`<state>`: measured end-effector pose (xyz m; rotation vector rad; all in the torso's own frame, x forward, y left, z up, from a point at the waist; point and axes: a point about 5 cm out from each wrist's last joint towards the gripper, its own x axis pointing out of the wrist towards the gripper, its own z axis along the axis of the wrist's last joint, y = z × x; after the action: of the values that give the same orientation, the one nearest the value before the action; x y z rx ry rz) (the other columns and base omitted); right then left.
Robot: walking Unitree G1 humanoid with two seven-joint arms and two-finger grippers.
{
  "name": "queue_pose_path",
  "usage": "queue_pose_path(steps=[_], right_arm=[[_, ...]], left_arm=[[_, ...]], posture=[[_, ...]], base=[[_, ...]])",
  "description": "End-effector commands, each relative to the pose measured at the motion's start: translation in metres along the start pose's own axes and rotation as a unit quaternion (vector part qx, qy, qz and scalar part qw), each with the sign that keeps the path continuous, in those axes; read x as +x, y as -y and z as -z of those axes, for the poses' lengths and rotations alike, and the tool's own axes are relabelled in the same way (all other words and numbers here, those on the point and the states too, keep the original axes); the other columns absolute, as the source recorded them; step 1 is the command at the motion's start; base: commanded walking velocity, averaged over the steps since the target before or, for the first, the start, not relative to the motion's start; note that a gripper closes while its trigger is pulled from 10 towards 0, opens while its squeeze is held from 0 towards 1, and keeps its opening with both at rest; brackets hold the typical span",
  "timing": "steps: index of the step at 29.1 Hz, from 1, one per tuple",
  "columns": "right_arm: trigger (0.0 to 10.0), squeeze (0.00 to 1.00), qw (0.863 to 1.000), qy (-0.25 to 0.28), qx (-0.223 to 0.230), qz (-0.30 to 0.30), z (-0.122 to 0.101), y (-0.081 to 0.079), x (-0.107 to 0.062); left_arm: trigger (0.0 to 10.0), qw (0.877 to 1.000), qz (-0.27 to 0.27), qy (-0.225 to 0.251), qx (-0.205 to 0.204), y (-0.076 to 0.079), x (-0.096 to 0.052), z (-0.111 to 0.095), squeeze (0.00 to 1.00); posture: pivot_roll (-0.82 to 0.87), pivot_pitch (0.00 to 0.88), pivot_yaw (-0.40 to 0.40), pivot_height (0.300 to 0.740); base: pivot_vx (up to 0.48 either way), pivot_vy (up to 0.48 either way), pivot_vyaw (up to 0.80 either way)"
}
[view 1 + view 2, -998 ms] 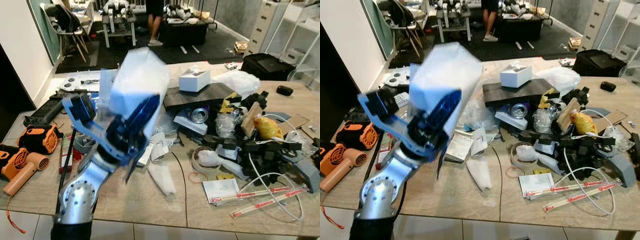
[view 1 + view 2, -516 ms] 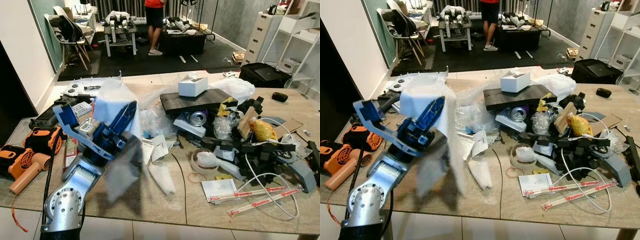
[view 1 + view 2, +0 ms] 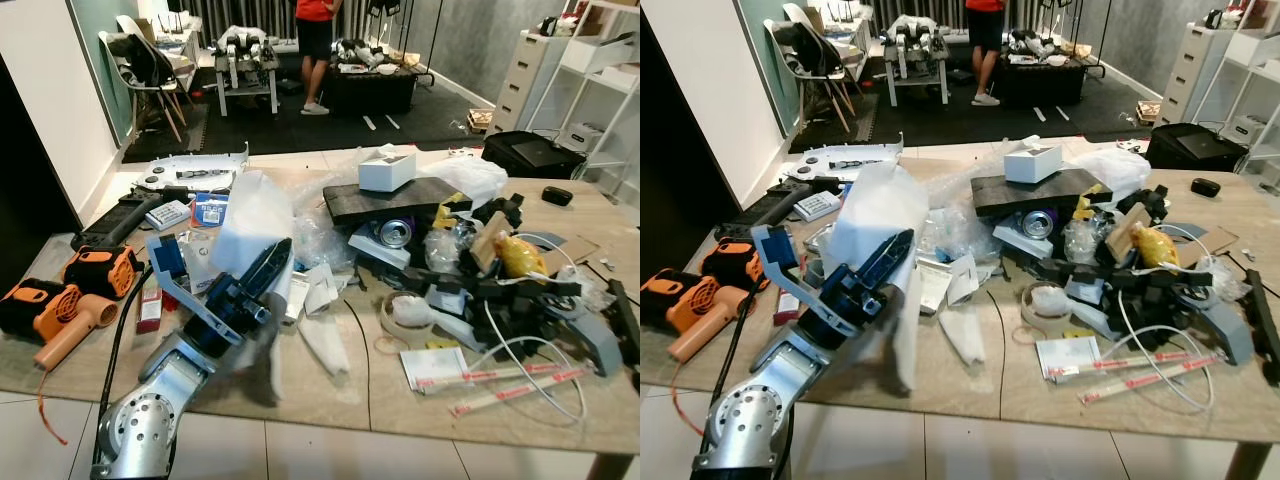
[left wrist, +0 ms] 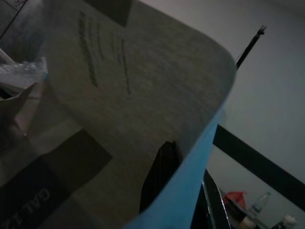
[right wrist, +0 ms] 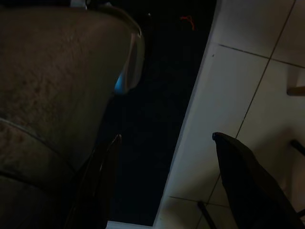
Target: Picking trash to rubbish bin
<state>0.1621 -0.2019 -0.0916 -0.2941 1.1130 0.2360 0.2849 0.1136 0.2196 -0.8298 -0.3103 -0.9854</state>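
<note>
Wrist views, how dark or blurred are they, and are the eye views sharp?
Left wrist view: dim, taken up close by the white plastic mailer bag. Right wrist view: very dark, right gripper fingers apart over pale floor tiles. Eye views: well lit and sharp on the cluttered wooden table; the bag's lower edge is smeared by motion near the left gripper.

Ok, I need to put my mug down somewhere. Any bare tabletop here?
Bare wood runs along the near edge of the table, between the white plastic sheet held by the left gripper and the white card. Past the roll of tape it is crowded clutter.
</note>
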Motion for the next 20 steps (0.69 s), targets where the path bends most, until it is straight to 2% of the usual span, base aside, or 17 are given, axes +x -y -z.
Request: queue_pose_path(steps=[1,9,20], right_arm=[[10.0,0.00,1.000,-0.017,-0.002,-0.008,0.009,-0.004,0.000],[10.0,0.00,1.000,-0.017,-0.005,-0.013,0.009,-0.008,0.000],[10.0,0.00,1.000,-0.023,-0.009,-0.011,0.014,-0.007,-0.001]], left_arm=[[10.0,1.000,-0.005,-0.004,-0.007,-0.001,-0.001,0.007,0.00],[10.0,1.000,0.012,-0.019,-0.022,0.002,0.007,0.022,0.00],[10.0,0.999,0.014,-0.031,-0.027,0.001,0.004,0.029,0.00]], posture=[[-0.11,0.115,0.030,0.740],[-0.11,0.116,0.031,0.740],[-0.10,0.116,0.022,0.740]], base=[[-0.356,0.000,0.00],[-0.355,0.000,0.00],[-0.357,0.000,0.00]])
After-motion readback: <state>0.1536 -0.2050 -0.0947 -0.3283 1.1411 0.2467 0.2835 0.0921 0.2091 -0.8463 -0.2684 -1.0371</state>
